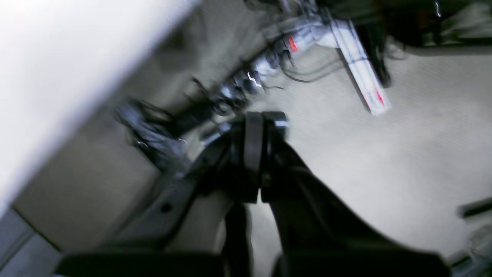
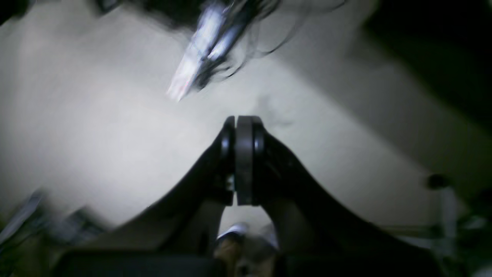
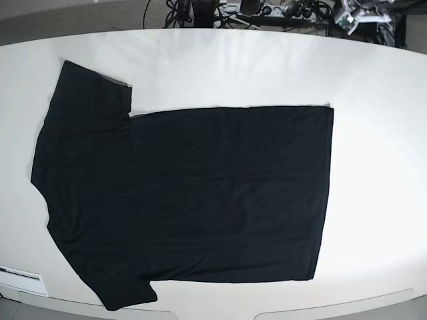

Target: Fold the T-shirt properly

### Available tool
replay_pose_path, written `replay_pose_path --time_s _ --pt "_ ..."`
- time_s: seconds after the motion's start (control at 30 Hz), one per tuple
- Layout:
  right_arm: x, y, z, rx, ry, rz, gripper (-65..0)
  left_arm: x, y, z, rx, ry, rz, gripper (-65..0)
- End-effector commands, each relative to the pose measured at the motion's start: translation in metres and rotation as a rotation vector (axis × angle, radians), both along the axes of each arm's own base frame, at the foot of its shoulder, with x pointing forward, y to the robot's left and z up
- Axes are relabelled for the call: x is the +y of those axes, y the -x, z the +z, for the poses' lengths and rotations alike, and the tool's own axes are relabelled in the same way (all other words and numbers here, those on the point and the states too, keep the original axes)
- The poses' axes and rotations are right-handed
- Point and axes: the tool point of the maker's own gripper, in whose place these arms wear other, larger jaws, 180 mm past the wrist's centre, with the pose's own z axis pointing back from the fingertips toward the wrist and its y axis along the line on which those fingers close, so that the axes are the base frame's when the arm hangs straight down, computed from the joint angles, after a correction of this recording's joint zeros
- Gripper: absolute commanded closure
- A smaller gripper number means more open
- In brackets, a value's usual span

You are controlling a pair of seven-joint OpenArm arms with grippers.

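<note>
One black T-shirt [image 3: 193, 193] lies on one white table [image 3: 380, 133], two end effectors are in view, the left end effector [image 1: 262, 127] and the right end effector [image 2: 243, 130], and two white power strips [image 1: 361, 69] lie on the floor.

bench [image 3: 373, 133]: white, rounded far edge, small white label at its near left corner
power strips [image 1: 361, 73]: white, on the pale floor, blurred
cables [image 3: 267, 13]: dark tangle beyond the bench's far edge
floor [image 1: 403, 154]: pale carpet
</note>
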Motion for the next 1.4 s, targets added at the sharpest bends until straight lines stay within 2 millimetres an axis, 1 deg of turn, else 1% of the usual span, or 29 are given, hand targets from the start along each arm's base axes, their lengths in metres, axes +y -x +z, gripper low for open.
replay_pose_path --time_s 0.0,0.03,0.1,0.17,0.2,0.3,0.4,0.5,0.53,0.67,0.77,0.83,0.87,0.9,0.93,0.97,1.03,1.07,1.1,1.23,1.37 --pt "-0.005 -0.008 0.01 -0.033 0.019 0.007 0.0 -0.005 -0.015 0.014 -0.061 0.009 -0.029 0.0" --pt "-0.008 -0.018 0.017 -0.069 0.032 0.009 0.0 -0.006 -0.025 0.023 -0.101 0.007 -0.045 0.0" --pt "-0.02 -0.025 0.021 -0.094 0.063 -0.004 0.0 -0.009 -0.042 0.038 -0.164 -0.007 -0.09 0.0" --pt "-0.028 -0.032 0.024 -0.12 0.073 -0.028 0.0 0.001 -0.054 0.044 -0.205 -0.067 -0.125 0.0" --pt "-0.029 -0.039 0.027 -0.151 0.058 -0.047 0.0 0.004 -0.061 0.047 -0.23 -0.094 -0.146 0.0" --pt "-0.032 -0.062 0.033 -0.225 0.034 -0.049 0.0 0.001 -0.085 0.057 -0.312 -0.103 -0.212 0.0" --pt "-0.018 -0.093 0.04 -0.325 -0.048 -0.029 0.0 -0.014 -0.106 0.069 -0.404 -0.058 -0.309 0.0" --pt "-0.001 -0.127 0.047 -0.44 -0.109 0.005 0.0 -0.038 -0.13 0.088 -0.554 -0.018 -0.451 0.0" --pt "0.004 -0.135 0.047 -0.461 -0.108 0.025 0.0 -0.045 -0.136 0.089 -0.582 -0.023 -0.502 0.0" --pt "0.024 -0.165 0.047 -0.555 -0.076 0.122 0.0 -0.04 -0.153 0.063 -0.557 -0.13 -0.672 0.0" --pt "0.022 -0.17 0.024 -0.522 -0.01 0.183 0.0 -0.03 -0.16 0.04 -0.51 -0.199 -0.77 0.0" --pt "0.023 -0.169 0.014 -0.502 0.011 0.234 0.0 -0.017 -0.157 0.021 -0.428 -0.233 -0.834 0.0" --pt "0.023 -0.169 0.011 -0.496 0.023 0.256 0.0 -0.009 -0.151 0.011 -0.369 -0.248 -0.878 0.0" --pt "0.024 -0.168 0.009 -0.491 0.03 0.271 0.0 -0.003 -0.143 0.001 -0.314 -0.241 -0.916 -1.7" --pt "0.022 -0.168 0.008 -0.489 0.041 0.279 0.0 0.001 -0.136 -0.008 -0.269 -0.232 -0.95 -7.6" --pt "0.022 -0.168 0.008 -0.49 0.041 0.278 0.0 0.006 -0.13 -0.016 -0.237 -0.227 -0.973 -15.9" --pt "0.022 -0.168 0.008 -0.491 0.043 0.276 0.0 0.014 -0.126 -0.026 -0.216 -0.222 -1.014 -36.3" --pt "0.023 -0.169 0.008 -0.493 0.041 0.276 0.0 0.014 -0.128 -0.029 -0.219 -0.214 -1.031 -42.0" --pt "0.024 -0.17 0.009 -0.502 0.036 0.277 0.0 0.015 -0.132 -0.031 -0.225 -0.212 -1.044 -43.1" --pt "0.024 -0.17 0.009 -0.502 0.036 0.277 0.0 0.013 -0.146 -0.038 -0.231 -0.221 -1.066 -43.1" --pt "0.024 -0.17 0.009 -0.502 0.036 0.277 0.0 -0.001 -0.148 -0.047 -0.229 -0.203 -1.115 -43.0"
